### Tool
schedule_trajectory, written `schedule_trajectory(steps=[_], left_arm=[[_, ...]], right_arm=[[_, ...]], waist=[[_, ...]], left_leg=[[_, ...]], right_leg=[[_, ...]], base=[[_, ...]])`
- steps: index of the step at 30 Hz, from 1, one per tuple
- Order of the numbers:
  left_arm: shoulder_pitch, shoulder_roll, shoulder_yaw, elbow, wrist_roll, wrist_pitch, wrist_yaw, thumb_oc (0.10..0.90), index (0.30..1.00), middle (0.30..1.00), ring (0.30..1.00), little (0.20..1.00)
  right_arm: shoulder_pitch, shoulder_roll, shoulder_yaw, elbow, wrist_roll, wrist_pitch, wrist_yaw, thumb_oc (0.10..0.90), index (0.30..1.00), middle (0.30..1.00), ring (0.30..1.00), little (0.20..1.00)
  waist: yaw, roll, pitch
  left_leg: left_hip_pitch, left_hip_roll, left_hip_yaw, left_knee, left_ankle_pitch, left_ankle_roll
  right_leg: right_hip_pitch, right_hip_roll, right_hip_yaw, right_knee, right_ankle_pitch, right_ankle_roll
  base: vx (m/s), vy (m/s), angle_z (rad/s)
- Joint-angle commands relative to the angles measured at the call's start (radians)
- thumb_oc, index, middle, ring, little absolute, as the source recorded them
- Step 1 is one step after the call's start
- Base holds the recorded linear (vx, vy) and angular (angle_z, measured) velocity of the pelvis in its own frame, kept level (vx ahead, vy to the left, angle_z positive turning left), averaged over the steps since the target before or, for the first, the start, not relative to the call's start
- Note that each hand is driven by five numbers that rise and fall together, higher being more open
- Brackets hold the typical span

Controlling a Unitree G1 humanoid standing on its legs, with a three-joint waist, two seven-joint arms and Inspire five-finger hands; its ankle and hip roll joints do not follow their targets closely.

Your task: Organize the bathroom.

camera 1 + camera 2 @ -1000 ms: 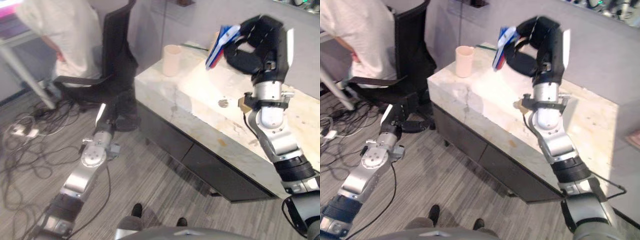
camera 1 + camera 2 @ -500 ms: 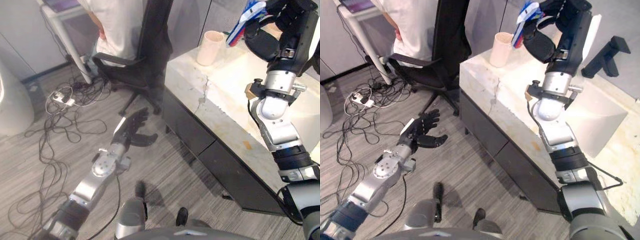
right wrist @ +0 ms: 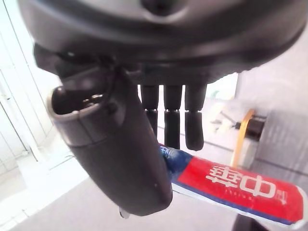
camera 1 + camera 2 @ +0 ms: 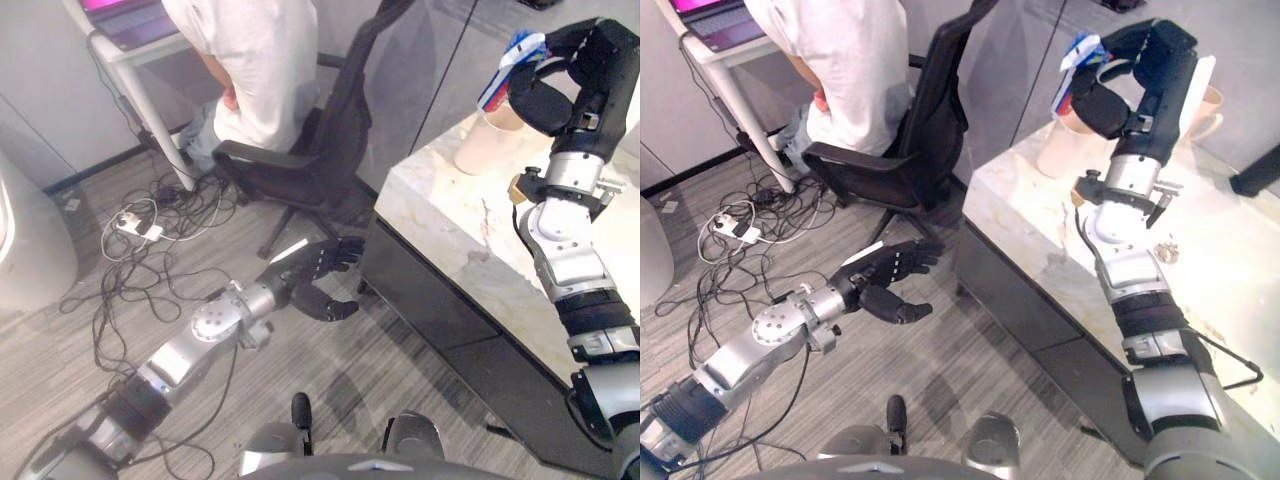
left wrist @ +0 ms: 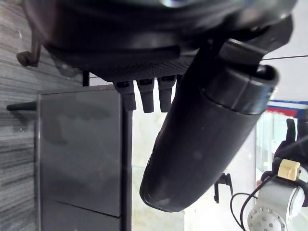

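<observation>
Right hand point(image 4: 1130, 70): we see it clamped on toothpaste tube point(image 3: 231, 185), upper right, above cup point(image 4: 482, 142).
Left hand point(image 4: 315, 275): fingers apart, idle.
Risk: we judge a loose pinch could drop the tube.

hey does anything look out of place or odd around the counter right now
Nothing spilled or damaged. The right hand holds a toothpaste tube in the air above the beige cup, which stands upright on the marble counter.

1 toothpaste tube point(image 3: 226, 185), 2 cups point(image 4: 482, 143), 1 chair point(image 4: 330, 150), 1 person point(image 4: 255, 60).
</observation>
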Motion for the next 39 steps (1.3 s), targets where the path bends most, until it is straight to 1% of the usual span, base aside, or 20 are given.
schedule_trajectory(steps=[1, 2, 3, 4, 5, 6, 7, 9, 11, 12, 15, 19, 20, 22, 26, 28, 31, 33, 39], left_arm=[[0.052, -0.068, 0.003, -0.107, -0.073, -0.066, 0.046, 0.800, 0.900, 0.900, 0.900, 0.900], [0.058, -0.073, 0.019, -0.107, -0.070, -0.061, 0.050, 0.800, 0.900, 0.900, 0.900, 0.900], [0.061, -0.075, 0.024, -0.108, -0.063, -0.058, 0.054, 0.800, 0.900, 0.900, 0.900, 0.900], [0.060, -0.075, 0.022, -0.100, -0.044, -0.061, 0.065, 0.800, 0.900, 0.900, 0.900, 0.900], [0.063, -0.083, 0.024, -0.090, -0.024, -0.066, 0.074, 0.800, 0.900, 0.900, 0.900, 0.900], [0.056, -0.100, 0.014, -0.082, -0.059, -0.079, 0.113, 0.800, 0.900, 0.900, 0.900, 0.900], [0.051, -0.118, 0.016, -0.063, -0.065, -0.088, 0.113, 0.800, 0.900, 0.900, 0.900, 0.900], [0.051, -0.121, 0.013, -0.053, -0.060, -0.097, 0.112, 0.800, 0.900, 0.900, 0.900, 0.900], [0.046, -0.130, -0.006, -0.051, -0.063, -0.097, 0.140, 0.800, 0.900, 0.900, 0.900, 0.900], [0.047, -0.142, -0.011, -0.044, -0.061, -0.094, 0.138, 0.800, 0.900, 0.900, 0.900, 0.900], [0.054, -0.146, -0.020, -0.045, -0.049, -0.100, 0.141, 0.800, 0.900, 0.900, 0.900, 0.900], [0.060, -0.151, -0.014, -0.045, -0.045, -0.102, 0.129, 0.800, 0.900, 0.900, 0.900, 0.900], [0.058, -0.153, -0.021, -0.040, -0.054, -0.109, 0.125, 0.800, 0.900, 0.900, 0.900, 0.900], [0.059, -0.156, -0.019, -0.039, -0.050, -0.106, 0.121, 0.800, 0.900, 0.900, 0.900, 0.900], [0.067, -0.162, -0.021, -0.038, -0.048, -0.092, 0.117, 0.800, 0.900, 0.900, 0.900, 0.900], [0.080, -0.156, -0.019, -0.040, -0.040, -0.092, 0.119, 0.800, 0.900, 0.900, 0.900, 0.900], [0.092, -0.150, -0.011, -0.039, -0.044, -0.094, 0.115, 0.800, 0.900, 0.900, 0.900, 0.900], [0.109, -0.142, 0.000, -0.043, -0.048, -0.095, 0.108, 0.800, 0.900, 0.900, 0.900, 0.900], [0.134, -0.131, 0.008, -0.061, -0.042, -0.090, 0.120, 0.800, 0.900, 0.900, 0.900, 0.900]], right_arm=[[-0.106, -0.105, -0.041, -0.375, -0.014, 0.148, -0.065, 0.400, 0.300, 0.300, 0.300, 0.300], [-0.084, -0.105, -0.049, -0.430, 0.012, 0.161, -0.066, 0.400, 0.300, 0.300, 0.300, 0.300], [-0.068, -0.104, -0.058, -0.451, 0.027, 0.163, -0.059, 0.400, 0.300, 0.300, 0.300, 0.300], [-0.042, -0.105, -0.068, -0.493, 0.049, 0.168, -0.053, 0.400, 0.300, 0.300, 0.300, 0.300], [-0.027, -0.104, -0.077, -0.523, 0.044, 0.173, -0.034, 0.400, 0.300, 0.300, 0.300, 0.300], [0.009, -0.099, -0.080, -0.591, 0.042, 0.191, -0.023, 0.400, 0.300, 0.300, 0.300, 0.300], [0.034, -0.078, -0.079, -0.616, 0.031, 0.204, -0.003, 0.400, 0.300, 0.300, 0.300, 0.300], [0.045, -0.072, -0.084, -0.619, 0.021, 0.211, 0.010, 0.400, 0.300, 0.300, 0.300, 0.300], [0.060, -0.065, -0.073, -0.626, 0.041, 0.213, 0.009, 0.400, 0.300, 0.300, 0.300, 0.300], [0.084, -0.048, -0.073, -0.635, 0.030, 0.211, 0.004, 0.400, 0.300, 0.300, 0.300, 0.300], [0.105, -0.038, -0.082, -0.649, 0.050, 0.209, 0.016, 0.400, 0.300, 0.300, 0.300, 0.300], [0.142, -0.028, -0.089, -0.664, 0.087, 0.206, 0.081, 0.400, 0.300, 0.300, 0.300, 0.300], [0.158, -0.025, -0.082, -0.661, 0.068, 0.214, 0.101, 0.400, 0.300, 0.300, 0.300, 0.300], [0.170, -0.023, -0.073, -0.656, 0.076, 0.224, 0.106, 0.400, 0.300, 0.300, 0.300, 0.300], [0.186, -0.005, -0.055, -0.624, 0.033, 0.246, 0.088, 0.400, 0.300, 0.300, 0.300, 0.300], [0.199, -0.006, -0.063, -0.606, 0.017, 0.244, 0.082, 0.400, 0.300, 0.300, 0.300, 0.300], [0.211, -0.011, -0.074, -0.600, 0.012, 0.247, 0.073, 0.400, 0.300, 0.300, 0.300, 0.300], [0.227, -0.019, -0.094, -0.594, 0.012, 0.260, 0.055, 0.400, 0.300, 0.300, 0.300, 0.300], [0.243, -0.035, -0.122, -0.575, 0.017, 0.264, 0.013, 0.400, 0.300, 0.300, 0.300, 0.300]], waist=[[-0.035, -0.013, -0.159], [-0.032, -0.015, -0.161], [-0.031, -0.016, -0.163], [-0.045, -0.020, -0.165], [-0.055, -0.024, -0.161], [-0.067, -0.020, -0.157], [-0.071, -0.017, -0.161], [-0.073, -0.018, -0.165], [-0.073, -0.020, -0.172], [-0.071, -0.020, -0.182], [-0.072, -0.020, -0.191], [-0.075, -0.019, -0.199], [-0.075, -0.018, -0.203], [-0.073, -0.019, -0.205], [-0.069, -0.021, -0.211], [-0.070, -0.021, -0.214], [-0.069, -0.022, -0.216], [-0.070, -0.022, -0.218], [-0.071, -0.023, -0.219]], left_leg=[[0.008, 0.006, -0.061, 0.010, -0.104, -0.083], [0.004, 0.009, -0.050, 0.013, -0.110, -0.077], [0.003, 0.009, -0.046, 0.015, -0.114, -0.074], [-0.007, 0.003, -0.044, 0.019, -0.114, -0.066], [-0.007, 0.000, -0.042, 0.031, -0.111, -0.067], [-0.010, 0.007, -0.034, 0.041, -0.110, -0.069], [-0.006, 0.009, -0.026, 0.035, -0.113, -0.070], [-0.004, 0.008, -0.024, 0.035, -0.115, -0.068], [-0.004, 0.007, -0.018, 0.036, -0.114, -0.069], [-0.004, 0.006, -0.012, 0.031, -0.113, -0.069], [-0.004, 0.005, -0.009, 0.024, -0.112, -0.069], [0.000, 0.002, -0.004, 0.011, -0.111, -0.067], [0.000, 0.002, -0.004, 0.005, -0.111, -0.068], [0.001, 0.002, -0.001, 0.000, -0.112, -0.068], [0.000, 0.005, 0.007, -0.004, -0.113, -0.067], [-0.002, 0.005, 0.014, -0.004, -0.114, -0.066], [-0.004, 0.004, 0.017, -0.004, -0.114, -0.065], [-0.005, 0.005, 0.022, -0.004, -0.114, -0.065], [-0.002, 0.009, 0.035, -0.003, -0.111, -0.066]], right_leg=[[0.025, 0.122, 0.013, -0.287, 0.103, 0.000], [0.035, 0.105, -0.009, -0.296, 0.101, 0.002], [0.039, 0.098, -0.017, -0.301, 0.100, 0.003], [0.046, 0.129, 0.018, -0.304, 0.083, -0.005], [0.041, 0.131, 0.037, -0.300, 0.106, 0.000], [0.043, 0.141, 0.055, -0.300, 0.093, -0.006], [0.068, 0.153, 0.061, -0.325, 0.079, -0.017], [0.082, 0.157, 0.065, -0.342, 0.080, -0.021], [0.103, 0.161, 0.065, -0.366, 0.080, -0.027], [0.125, 0.167, 0.066, -0.389, 0.075, -0.031], [0.141, 0.171, 0.068, -0.405, 0.072, -0.033], [0.152, 0.172, 0.070, -0.417, 0.069, -0.032], [0.154, 0.170, 0.066, -0.423, 0.072, -0.029], [0.155, 0.167, 0.055, -0.429, 0.076, -0.026], [0.148, 0.161, 0.043, -0.432, 0.083, -0.021], [0.150, 0.161, 0.041, -0.437, 0.084, -0.021], [0.153, 0.162, 0.041, -0.442, 0.084, -0.021], [0.156, 0.163, 0.041, -0.447, 0.084, -0.021], [0.164, 0.170, 0.044, -0.451, 0.078, -0.026]], base=[[0.18, -0.077, -0.16], [0.14, -0.067, -0.24], [0.03, -0.039, -0.18], [0.07, -0.028, -0.01], [0.09, -0.012, 0.11], [0.12, -0.011, -0.15], [0.10, 0.001, -0.31], [0.07, -0.002, -0.33], [0.06, 0.012, -0.37], [0.06, 0.024, -0.41], [0.03, 0.023, -0.18], [0.00, 0.018, -0.06], [0.00, 0.000, 0.00], [0.00, 0.001, 0.02], [0.00, 0.002, 0.03], [0.02, -0.004, 0.06], [0.02, -0.010, 0.01], [0.04, -0.019, -0.01], [0.06, -0.024, -0.02]])
